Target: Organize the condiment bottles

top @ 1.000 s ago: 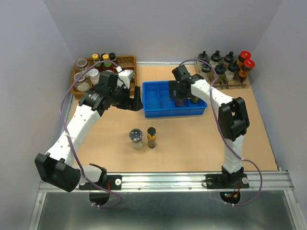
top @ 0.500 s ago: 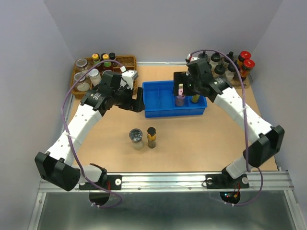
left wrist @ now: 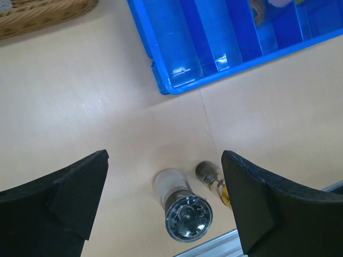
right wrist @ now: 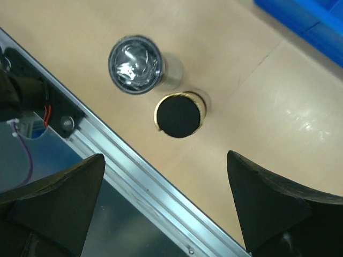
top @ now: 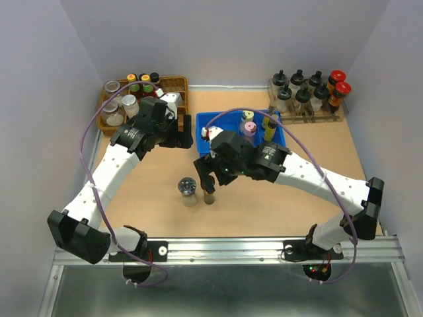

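Note:
A silver-lidded clear jar (top: 188, 189) and a slim dark-capped bottle (top: 209, 193) stand side by side on the table. My right gripper (top: 210, 173) hangs open just above and behind the slim bottle (right wrist: 179, 114), holding nothing; the jar (right wrist: 135, 64) is to its left. The blue bin (top: 206, 137) holds a pink-lidded jar (top: 250, 128) and a yellow dark-capped bottle (top: 269, 125). My left gripper (top: 183, 137) is open and empty by the bin's left end, high over the table. Its wrist view looks down on the jar (left wrist: 187, 214) and slim bottle (left wrist: 210, 178).
A wicker basket (top: 177, 83) with several more jars and bottles sits at the back left. A rack of black-knobbed cruets (top: 301, 98) and red-capped bottles (top: 338, 82) stands at the back right. The metal rail (right wrist: 134, 176) runs along the table's near edge.
My right arm has swung from over the blue bin forward and left to the slim bottle on the table, leaving the pink-lidded jar in the bin. The left arm has barely moved.

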Tool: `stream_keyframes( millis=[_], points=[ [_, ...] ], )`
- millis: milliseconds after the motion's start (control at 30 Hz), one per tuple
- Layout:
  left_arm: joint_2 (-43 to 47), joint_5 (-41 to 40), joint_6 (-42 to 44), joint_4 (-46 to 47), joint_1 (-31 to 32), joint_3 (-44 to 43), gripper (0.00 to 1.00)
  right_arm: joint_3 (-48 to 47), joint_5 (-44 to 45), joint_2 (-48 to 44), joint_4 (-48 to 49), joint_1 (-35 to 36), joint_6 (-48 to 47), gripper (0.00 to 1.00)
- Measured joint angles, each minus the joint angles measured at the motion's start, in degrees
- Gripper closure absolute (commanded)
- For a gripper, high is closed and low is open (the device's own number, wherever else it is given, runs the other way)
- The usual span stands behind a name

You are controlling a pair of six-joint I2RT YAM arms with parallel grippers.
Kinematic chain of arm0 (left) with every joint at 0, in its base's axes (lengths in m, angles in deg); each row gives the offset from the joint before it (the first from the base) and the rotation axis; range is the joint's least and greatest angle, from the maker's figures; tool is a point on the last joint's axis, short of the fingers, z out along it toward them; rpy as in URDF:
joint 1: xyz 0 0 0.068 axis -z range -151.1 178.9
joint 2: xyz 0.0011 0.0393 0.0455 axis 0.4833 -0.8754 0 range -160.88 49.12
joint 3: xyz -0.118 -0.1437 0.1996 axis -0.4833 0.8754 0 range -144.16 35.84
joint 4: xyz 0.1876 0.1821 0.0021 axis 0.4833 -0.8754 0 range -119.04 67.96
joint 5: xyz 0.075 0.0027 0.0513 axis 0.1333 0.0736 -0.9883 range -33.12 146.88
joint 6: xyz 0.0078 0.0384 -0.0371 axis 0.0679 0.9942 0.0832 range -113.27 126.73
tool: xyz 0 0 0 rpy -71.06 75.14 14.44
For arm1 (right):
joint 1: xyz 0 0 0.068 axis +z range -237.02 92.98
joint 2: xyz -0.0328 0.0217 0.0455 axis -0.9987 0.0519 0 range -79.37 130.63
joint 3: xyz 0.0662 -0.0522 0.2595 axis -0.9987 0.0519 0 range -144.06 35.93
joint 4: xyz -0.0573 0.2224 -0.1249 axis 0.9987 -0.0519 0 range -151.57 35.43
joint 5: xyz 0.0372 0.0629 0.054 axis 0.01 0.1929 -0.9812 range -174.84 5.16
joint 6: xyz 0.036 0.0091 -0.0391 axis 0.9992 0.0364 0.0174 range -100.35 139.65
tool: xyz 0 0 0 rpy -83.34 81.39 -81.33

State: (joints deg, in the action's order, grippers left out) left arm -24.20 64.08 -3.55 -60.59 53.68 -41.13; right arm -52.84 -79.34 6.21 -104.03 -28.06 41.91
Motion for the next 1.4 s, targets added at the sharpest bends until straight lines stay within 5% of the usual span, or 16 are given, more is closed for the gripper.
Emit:
stream_keyframes(
  millis=[233,667,933,1000,1133,1400],
  points=[
    [2.78,-5.62,-2.25,0.2,-0.02,0.68,0.01,0.0,5.51,4.81,-1.55,6.86,2.1,0.0],
    [4.5,-8.39,-3.13,0.15,-0.15,1.64,0.01,-0.13,13.62,14.05,-2.27,7.45,-0.04,0.02],
    [5.49,-8.15,-3.15,0.37,-0.61,3.28,0.01,-0.13,11.15,14.56,0.5,5.07,-1.77,0.29],
    [5.6,-7.5,-3.13,0.39,-0.61,3.72,0.01,-0.13,9.66,14.56,1.29,3.76,-2.03,0.58],
    [5.62,-5.99,-3.1,0.37,-0.61,4.28,0.01,-0.11,7.91,14.56,2.49,1.86,-2.6,0.95],
    [5.6,-2.58,-2.25,0.07,-0.61,4.28,0.01,-0.04,6.75,11.74,0.74,-0.9,-2.84,1.0]
  ],
)
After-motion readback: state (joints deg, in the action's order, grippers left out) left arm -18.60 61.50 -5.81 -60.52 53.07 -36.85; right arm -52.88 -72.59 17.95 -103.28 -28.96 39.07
